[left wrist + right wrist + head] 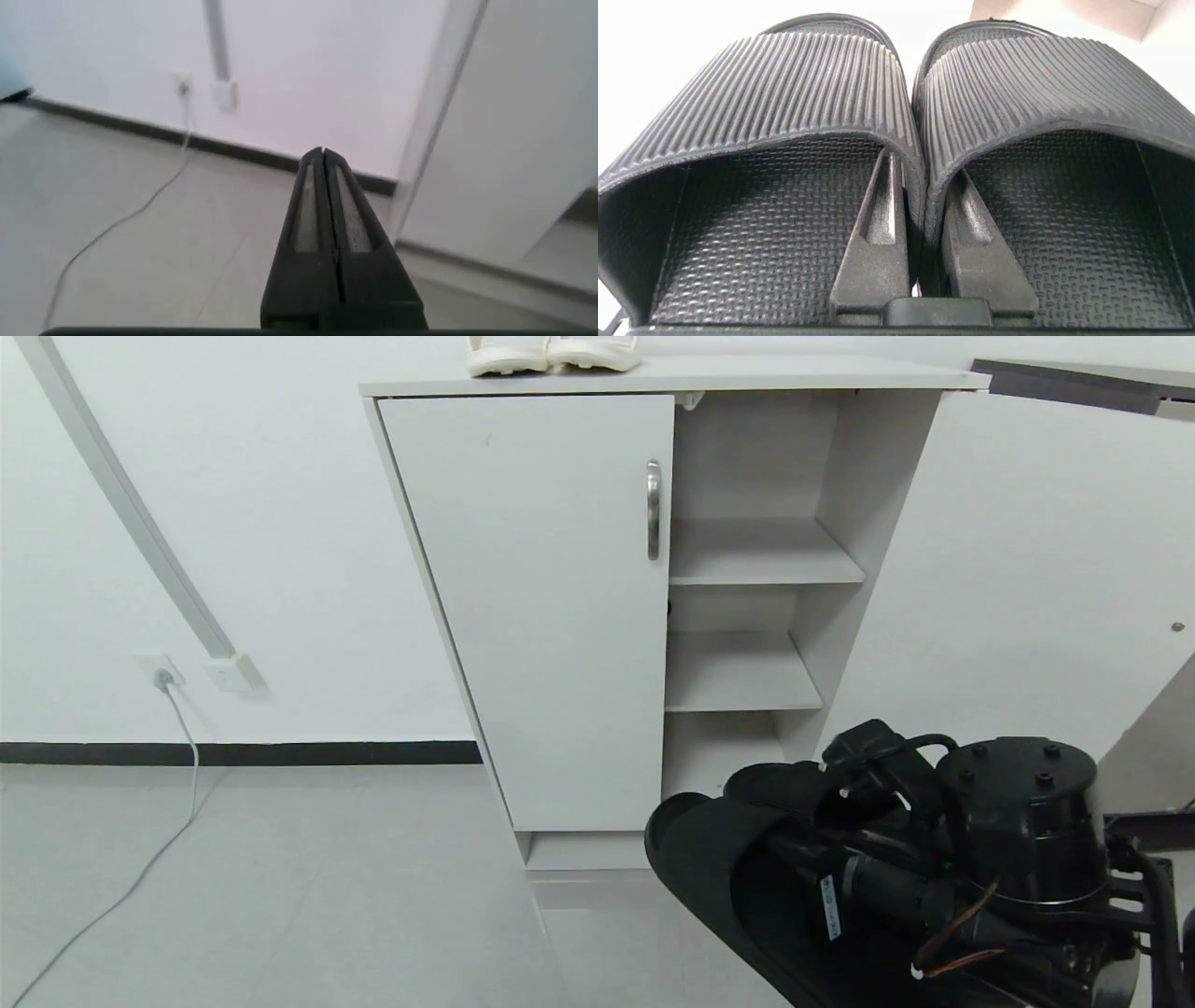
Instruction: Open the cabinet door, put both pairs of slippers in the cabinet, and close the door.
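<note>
While the cabinet [794, 375] stands with its right door [1027, 569] swung open and its left door [523, 616] shut, contents as follows.

Black slippers [813, 84]: one pair, side by side, low before the open shelves [756, 555].

Right gripper [923, 173]: one finger inside each slipper, clamping their adjoining inner walls.

White slippers [551, 353]: on the cabinet's top, toward its left edge.

Left gripper [322, 163]: jaws pressed together, empty, above the floor [140, 243].

- No legible text, number or sign is found.
- Print on a small white sticker [829, 906] on the black arm [896, 887], at five o'clock in the head view, cannot be made out.
</note>
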Robot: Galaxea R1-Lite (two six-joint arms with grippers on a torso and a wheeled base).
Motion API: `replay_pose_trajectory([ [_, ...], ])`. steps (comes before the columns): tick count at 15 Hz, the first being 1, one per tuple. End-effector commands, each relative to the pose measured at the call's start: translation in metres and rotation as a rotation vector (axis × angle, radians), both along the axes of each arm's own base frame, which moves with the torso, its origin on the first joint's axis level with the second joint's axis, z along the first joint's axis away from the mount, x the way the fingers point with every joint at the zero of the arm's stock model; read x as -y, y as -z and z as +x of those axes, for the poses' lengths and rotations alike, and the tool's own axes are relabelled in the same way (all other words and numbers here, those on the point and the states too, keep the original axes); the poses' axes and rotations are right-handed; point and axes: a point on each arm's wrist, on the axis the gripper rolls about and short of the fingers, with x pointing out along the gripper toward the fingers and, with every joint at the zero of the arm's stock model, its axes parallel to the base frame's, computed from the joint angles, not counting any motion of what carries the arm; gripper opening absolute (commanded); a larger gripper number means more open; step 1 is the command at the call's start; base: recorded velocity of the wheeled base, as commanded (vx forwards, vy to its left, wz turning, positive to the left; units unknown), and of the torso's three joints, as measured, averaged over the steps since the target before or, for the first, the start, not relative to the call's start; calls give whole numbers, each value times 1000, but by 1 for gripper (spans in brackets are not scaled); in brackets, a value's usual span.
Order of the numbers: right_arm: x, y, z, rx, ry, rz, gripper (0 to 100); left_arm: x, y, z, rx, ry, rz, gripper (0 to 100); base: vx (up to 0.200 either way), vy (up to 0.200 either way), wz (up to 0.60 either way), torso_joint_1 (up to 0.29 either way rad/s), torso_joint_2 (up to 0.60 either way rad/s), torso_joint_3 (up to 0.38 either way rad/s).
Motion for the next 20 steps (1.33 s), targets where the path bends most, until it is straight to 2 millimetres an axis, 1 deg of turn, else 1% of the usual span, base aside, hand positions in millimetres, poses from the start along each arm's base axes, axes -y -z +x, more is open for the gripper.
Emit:
replay_pose_trajectory([
  [1,-2,4,2,-10,1,-11,0,2,74,-9,41,-63,-14,0,0,0,0,0,0,0],
  [2,-2,4,3,-11,2,-13,0,3,89,-3,50,23,4,0,0,0,0,0,0,0],
  [3,-3,5,3,-13,2,-15,0,5,91,-2,24,128,0,0,0,0,0,0,0,0],
  [4,-3,6,3,-15,4,-19,0,6,93,-2,17,156,-13,0,0,0,0,0,0,0],
  [5,-5,6,5,-15,5,-19,0,7,98,-2,-36,180,-20,0,0,0,0,0,0,0],
  [6,-8,8,7,-15,12,-25,0,8,105,-3,-125,249,-39,0,0,0,0,0,0,0],
  [7,-11,10,11,-13,36,-37,0,8,104,-3,-77,307,-30,0,0,0,0,0,0,0],
  [8,-17,15,17,-9,78,-58,0,7,105,-8,-12,363,-18,0,0,0,0,0,0,0],
  [9,-25,18,25,4,133,-54,0,8,105,-8,-9,371,-13,0,0,0,0,0,0,0],
  [11,-48,26,43,45,271,-14,0,8,105,-8,-10,374,-13,0,0,0,0,0,0,0],
  [12,-57,32,53,71,356,-29,0,8,105,-8,-10,374,-13,0,0,0,0,0,0,0],
  [14,-71,37,65,124,483,-21,0,8,105,-8,-10,372,-16,0,0,0,0,0,0,0],
  [15,-75,40,69,136,514,-9,0,8,105,-8,-8,372,-16,0,0,0,0,0,0,0],
  [16,-79,36,74,155,533,23,0,8,105,-8,-10,372,-16,0,0,0,0,0,0,0],
  [19,-79,34,75,157,535,27,0,8,105,-8,-10,372,-15,0,0,0,0,0,0,0],
  [20,-78,35,75,156,536,24,0,8,105,-8,-8,372,-15,0,0,-200,0,-2,-2,2],
])
